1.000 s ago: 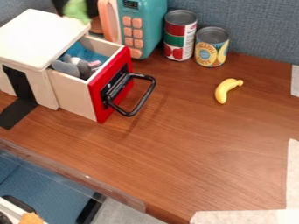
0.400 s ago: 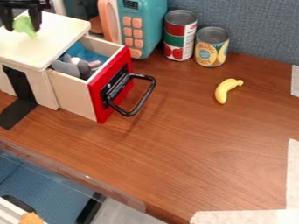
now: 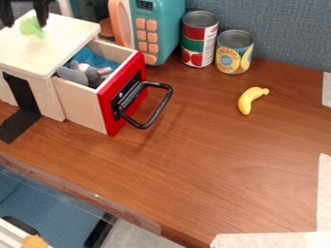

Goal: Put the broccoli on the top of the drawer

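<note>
Camera view; claw (image 3: pixel 25 24) spread wide; broccoli (image 3: pixel 32 27) just below, at drawer top (image 3: pixel 48 51)

The table (image 3: pixel 213 150) carries drawer (image 3: pixel 77 104), microwave (image 3: pixel 167 24), cans (image 3: pixel 198 41), banana (image 3: pixel 249 100), tape (image 3: pixel 271 240).

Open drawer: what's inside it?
In the drawer there is a grey, soft-looking toy with blue material beside it. Whatever lies farther back is covered by the cabinet's pale top.
</note>
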Motion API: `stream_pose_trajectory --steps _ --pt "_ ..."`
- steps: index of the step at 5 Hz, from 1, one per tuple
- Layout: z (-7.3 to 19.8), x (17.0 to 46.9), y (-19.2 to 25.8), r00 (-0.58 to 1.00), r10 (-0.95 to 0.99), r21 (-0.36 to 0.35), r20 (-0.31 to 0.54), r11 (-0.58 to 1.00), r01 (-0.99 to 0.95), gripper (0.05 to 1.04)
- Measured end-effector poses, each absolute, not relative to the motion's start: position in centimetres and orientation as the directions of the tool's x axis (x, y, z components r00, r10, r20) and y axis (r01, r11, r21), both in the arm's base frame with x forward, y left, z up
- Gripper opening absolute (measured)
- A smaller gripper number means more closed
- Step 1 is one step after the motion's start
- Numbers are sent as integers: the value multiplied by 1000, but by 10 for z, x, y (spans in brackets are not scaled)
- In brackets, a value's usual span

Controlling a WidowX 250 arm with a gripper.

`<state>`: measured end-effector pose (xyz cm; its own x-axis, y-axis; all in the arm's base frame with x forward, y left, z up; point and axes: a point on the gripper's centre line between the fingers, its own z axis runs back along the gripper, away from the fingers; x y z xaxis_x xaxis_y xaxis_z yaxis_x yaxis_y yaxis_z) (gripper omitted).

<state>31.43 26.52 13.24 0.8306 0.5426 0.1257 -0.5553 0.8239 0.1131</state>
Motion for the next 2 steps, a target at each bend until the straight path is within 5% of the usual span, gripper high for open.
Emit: stream_pose_trajectory --steps 2 --pt "166 334 252 881 447 109 155 879 -465 1001"
